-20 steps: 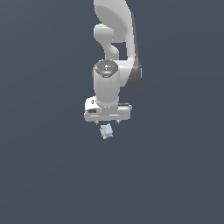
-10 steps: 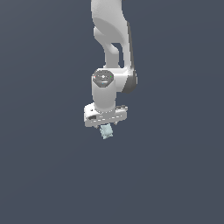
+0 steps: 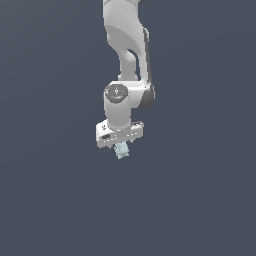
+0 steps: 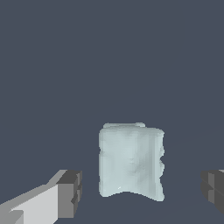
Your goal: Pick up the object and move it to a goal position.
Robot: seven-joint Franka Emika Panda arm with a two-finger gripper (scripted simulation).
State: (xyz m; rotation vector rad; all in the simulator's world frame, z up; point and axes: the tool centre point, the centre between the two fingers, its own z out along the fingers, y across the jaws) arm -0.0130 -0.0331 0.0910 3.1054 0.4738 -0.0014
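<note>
Looking at the exterior view first: the Panda arm (image 3: 127, 60) hangs straight down over a plain dark table (image 3: 45, 200), and the claw (image 3: 121, 147) sits right above the object (image 3: 121, 150), a tiny pale mint block poking out just under the claw's body. Can't tell from here whether the fingers are touching it.

Wrist view clears that up: the lumpy block (image 4: 131, 162) sits between the two fingers (image 4: 70, 192), with a visible gap on each side, so the claw is spread wide and gripping nothing. No goal marker shows anywhere.

My read: this is the grasp step, lined up but not yet pinched. Next move should be closing on the block squarely, then lifting, and it's narrow, so centering matters.
</note>
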